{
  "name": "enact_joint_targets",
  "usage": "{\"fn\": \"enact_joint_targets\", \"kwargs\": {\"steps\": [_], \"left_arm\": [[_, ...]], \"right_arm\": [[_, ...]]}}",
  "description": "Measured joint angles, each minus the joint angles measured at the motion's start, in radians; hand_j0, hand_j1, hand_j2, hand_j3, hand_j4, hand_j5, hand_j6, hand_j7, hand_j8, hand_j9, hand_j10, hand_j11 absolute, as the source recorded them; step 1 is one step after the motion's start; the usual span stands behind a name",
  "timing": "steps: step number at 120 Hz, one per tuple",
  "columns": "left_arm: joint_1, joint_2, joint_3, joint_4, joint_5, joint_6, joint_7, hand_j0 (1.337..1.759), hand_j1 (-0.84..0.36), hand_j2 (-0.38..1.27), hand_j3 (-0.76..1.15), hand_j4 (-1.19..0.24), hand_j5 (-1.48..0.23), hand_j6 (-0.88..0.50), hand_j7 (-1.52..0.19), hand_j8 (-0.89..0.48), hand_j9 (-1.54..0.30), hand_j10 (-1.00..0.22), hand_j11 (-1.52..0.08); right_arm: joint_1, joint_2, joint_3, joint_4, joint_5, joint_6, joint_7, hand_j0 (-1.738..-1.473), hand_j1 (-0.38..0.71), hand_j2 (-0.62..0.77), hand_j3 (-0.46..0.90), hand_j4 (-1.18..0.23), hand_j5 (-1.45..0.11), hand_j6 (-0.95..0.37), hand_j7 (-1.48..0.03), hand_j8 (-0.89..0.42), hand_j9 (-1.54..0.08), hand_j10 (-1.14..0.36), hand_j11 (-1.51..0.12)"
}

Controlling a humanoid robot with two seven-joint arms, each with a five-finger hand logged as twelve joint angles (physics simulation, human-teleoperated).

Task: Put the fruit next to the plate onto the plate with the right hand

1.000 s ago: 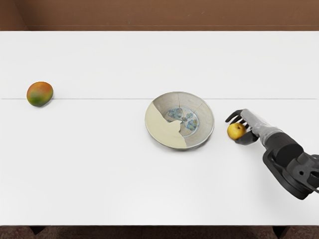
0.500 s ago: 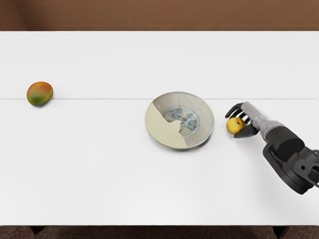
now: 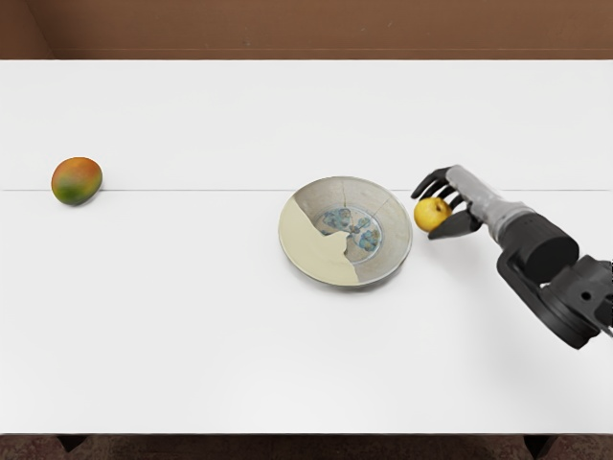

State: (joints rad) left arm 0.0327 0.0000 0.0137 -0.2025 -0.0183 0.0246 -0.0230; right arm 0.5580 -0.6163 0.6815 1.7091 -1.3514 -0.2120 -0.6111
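Gripping the yellow fruit [image 3: 431,214], the right robot hand [image 3: 452,199] has its dark fingers curled round the fruit's far and right sides, with the arm coming in from the picture's right edge. Over the last second the hand and fruit have travelled together, up the picture and leftward: the fruit was sitting further down and well off the plate's right side, and it is now just beside the right rim of the plate [image 3: 312,257], a little toward the rim's far part. It has not crossed over the rim yet. Whether it hangs clear of the desk [image 3: 192,326] or slides on it is hard to tell from this view, though the shift suggests it has been picked up.

For the task, this reads as the carry being under way with the grasp holding; what remains is a short move left over the plate's bowl and a release. The mango [image 3: 77,180] far off to the left has not moved.
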Motion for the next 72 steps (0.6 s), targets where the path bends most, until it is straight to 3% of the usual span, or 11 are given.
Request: {"fn": "enact_joint_targets", "kwargs": {"steps": [72], "left_arm": [[0.000,0.000,0.000,0.000,0.000,0.000,0.000,1.658,0.35,0.00,0.00,0.00,0.00,0.00,0.00,0.00,0.00,0.00,0.00]], "right_arm": [[0.018,0.187,0.022,0.001,0.001,0.018,0.000,-1.658,0.27,0.21,0.00,-0.60,-0.80,-0.49,-0.79,-0.46,-0.79,-0.60,-0.79]]}}
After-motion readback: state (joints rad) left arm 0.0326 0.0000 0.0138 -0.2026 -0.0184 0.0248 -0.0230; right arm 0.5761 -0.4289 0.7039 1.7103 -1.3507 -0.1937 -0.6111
